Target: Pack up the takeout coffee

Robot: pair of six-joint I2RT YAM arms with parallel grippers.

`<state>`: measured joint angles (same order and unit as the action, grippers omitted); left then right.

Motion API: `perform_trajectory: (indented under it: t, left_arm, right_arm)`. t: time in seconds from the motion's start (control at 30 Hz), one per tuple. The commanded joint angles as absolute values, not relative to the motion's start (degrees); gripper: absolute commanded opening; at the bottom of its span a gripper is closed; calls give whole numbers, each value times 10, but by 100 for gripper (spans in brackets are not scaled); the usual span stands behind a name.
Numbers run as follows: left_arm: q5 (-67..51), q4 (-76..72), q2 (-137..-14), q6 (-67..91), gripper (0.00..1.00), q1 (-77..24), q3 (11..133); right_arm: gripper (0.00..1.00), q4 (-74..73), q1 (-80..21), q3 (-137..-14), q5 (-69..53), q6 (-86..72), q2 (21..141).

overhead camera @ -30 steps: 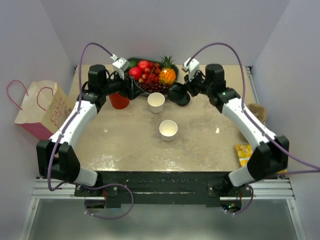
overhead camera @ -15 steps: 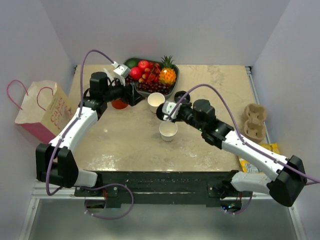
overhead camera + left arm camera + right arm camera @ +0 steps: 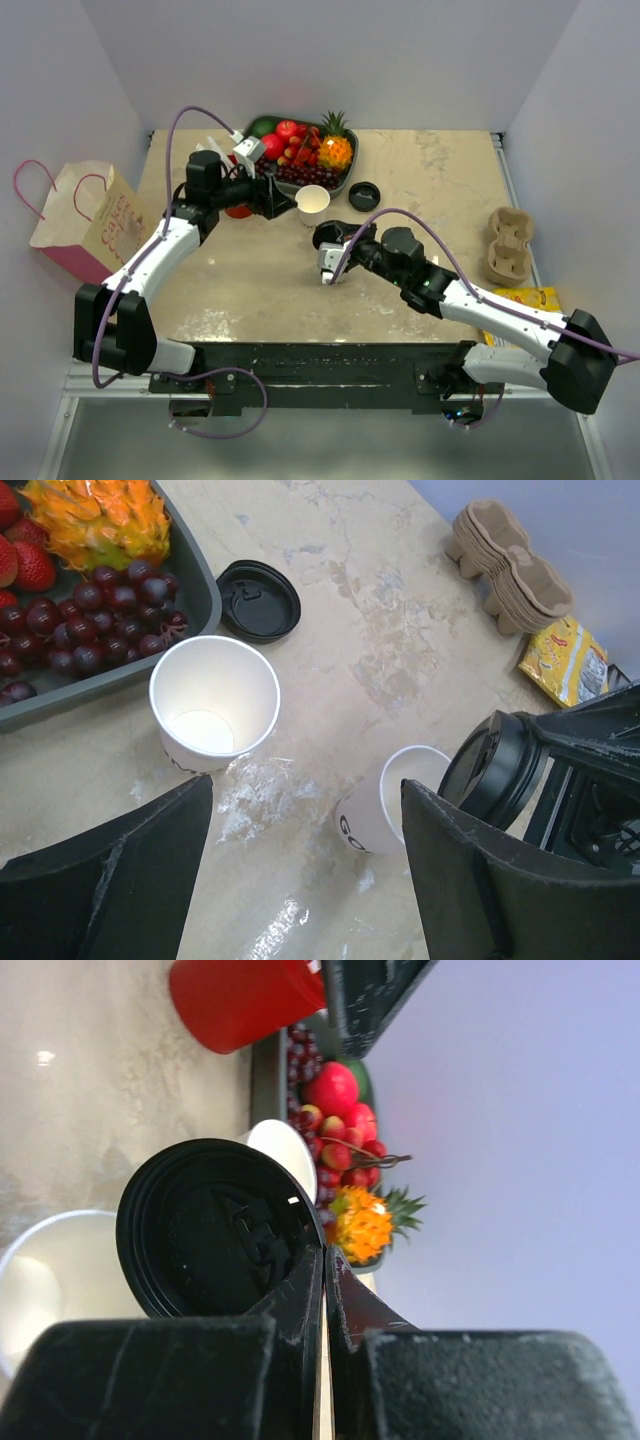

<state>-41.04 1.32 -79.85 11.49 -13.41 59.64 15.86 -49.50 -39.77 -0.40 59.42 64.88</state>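
**L wrist view**
- Left gripper (image 3: pixel 305 810): fingers wide apart, holding nothing.
- Coffee cup (image 3: pixel 392 805): stands ahead and to the right of this hand, upright, mouth up, no lid on it yet.
- Right gripper (image 3: pixel 545 765): clamped on the black lid (image 3: pixel 495 770), which sits just beside the cup rim on the cup's far-right side.
- Second white cup (image 3: pixel 213 702): ahead-left, closer to this hand, also open.
- Spare lid (image 3: pixel 258 600): lies flat beyond the second cup, next to the fruit tray (image 3: pixel 205 600).
- Carriers (image 3: pixel 510 565): far off, ahead-right.

**R wrist view**
- Fingers pinched together on the lid's edge.
- Lid stands nearly on edge with its flat face toward the cam.
- Cup mouth sits below and past the fingertips, partly behind the lid.
- Red cup (image 3: pixel 240 1000) is well beyond.

**Top view**
- R hand sits over the coffee cup and hides most of it; the L hand is off by the tray.
- Paper bag (image 3: pixel 85 215) is out past the L arm's outer side.

**Judgement**
- R arm is much the nearer.
- The cup's long axis is vertical and the lid is tilted, so the lid probably needs levelling and centring over the rim before it's pressed down.
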Motion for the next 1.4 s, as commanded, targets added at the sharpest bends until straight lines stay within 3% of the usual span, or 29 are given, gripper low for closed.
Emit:
perform_trajectory:
  t: [0.0, 0.97, 1.37]
  left_arm:
    - [-446, -18, -806, 126, 80, -138, 592]
    - [-420, -10, -867, 72, 80, -199, 624]
    - [-424, -23, -880, 83, 80, -205, 622]
  right_arm:
    - [0, 243, -498, -375, 14, 631, 653]
    - [0, 251, -501, -320, 9, 686, 657]
    - [7, 214, -501, -322, 2, 683, 646]
